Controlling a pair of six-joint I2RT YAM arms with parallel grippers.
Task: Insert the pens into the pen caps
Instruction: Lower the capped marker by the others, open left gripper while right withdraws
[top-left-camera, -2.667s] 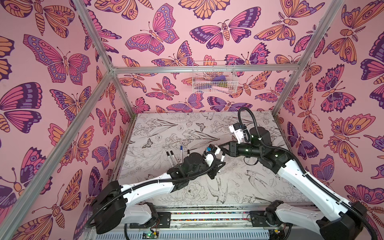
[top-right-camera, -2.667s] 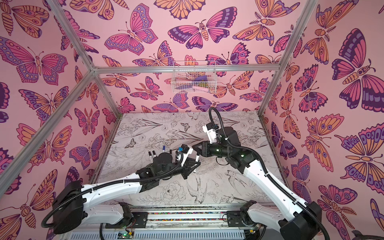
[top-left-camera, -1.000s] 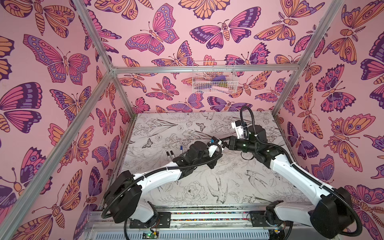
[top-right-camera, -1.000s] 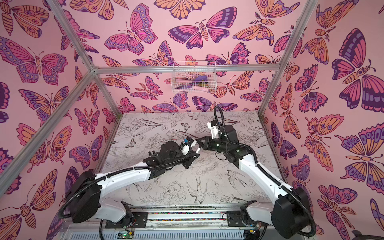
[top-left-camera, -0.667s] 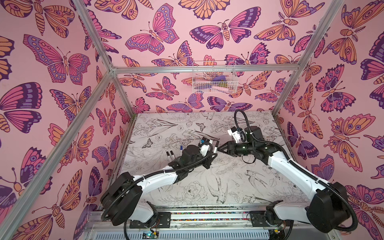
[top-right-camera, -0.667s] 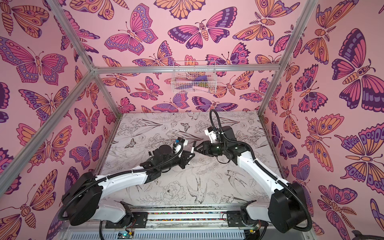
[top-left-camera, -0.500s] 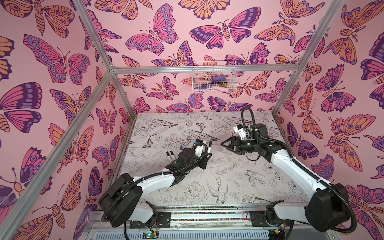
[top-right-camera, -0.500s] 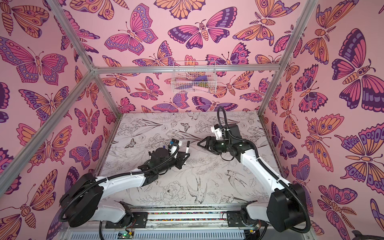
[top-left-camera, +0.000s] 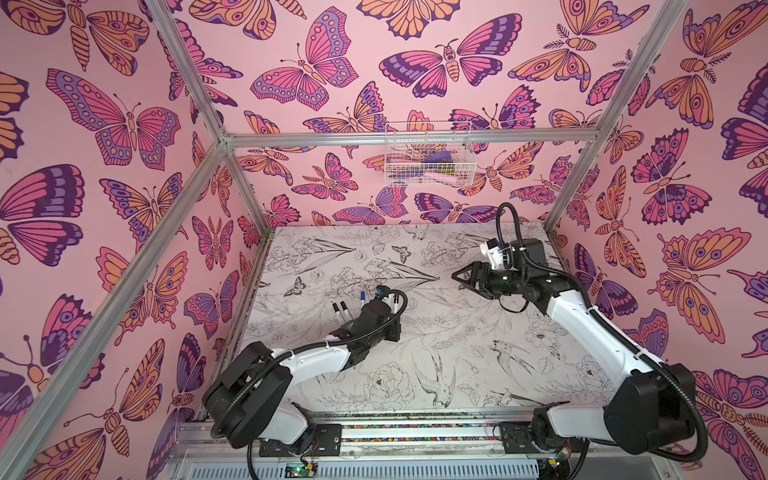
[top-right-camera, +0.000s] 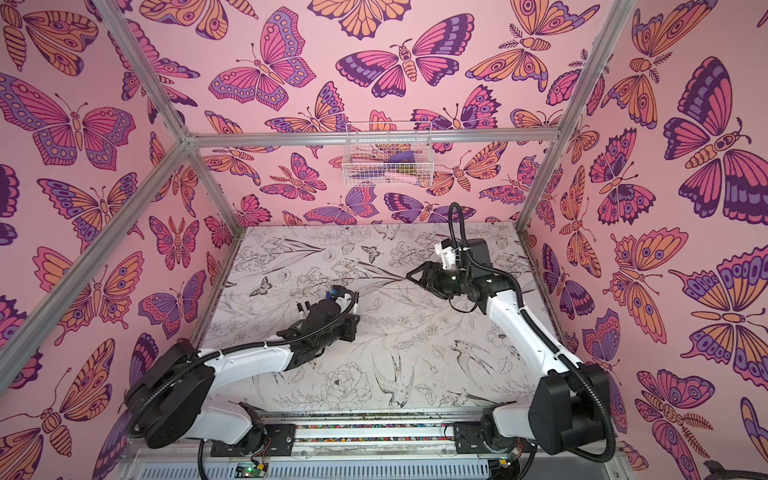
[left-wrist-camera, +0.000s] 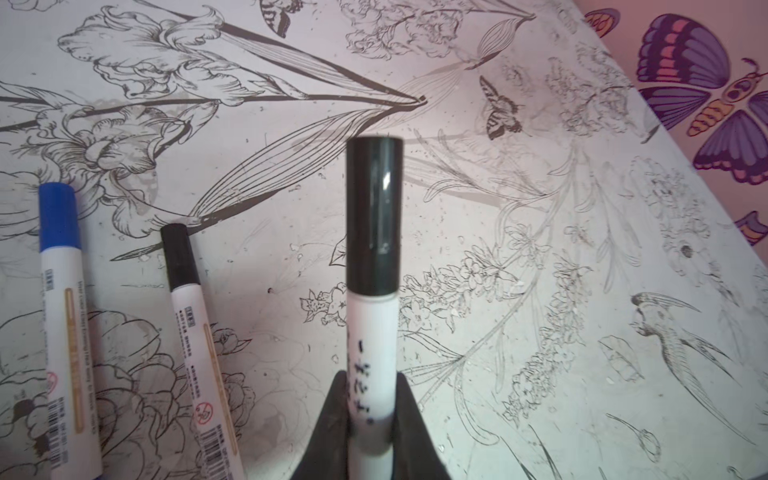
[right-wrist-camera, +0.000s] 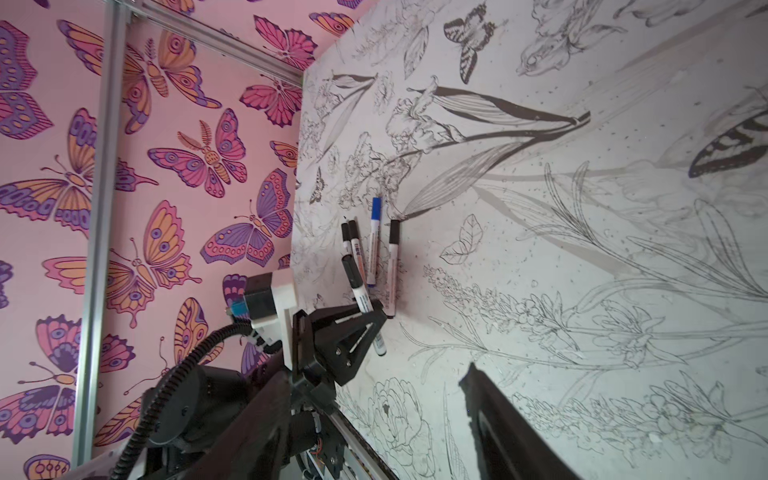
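left gripper: clamped on a pen, white barrel pinched between both fingers, black cap seated on the far end. In the right wrist view the tail end pokes out the other side of the jaws and the pen sits tilted. Can't tell if it touches the table. left arm reaches forward low over the table, left of centre, forearm near flat.

Just beside it, flat on the table: a black-capped pen, a blue-capped pen, then two black-capped pens side by side. All four capped, roughly parallel, caps pointing away from the base.

Farther, right of centre: right gripper jaws spread, nothing in them, above the table, aimed left toward the pens, well apart from them. Elbow bent, wrist raised.

Back wall: wire basket.
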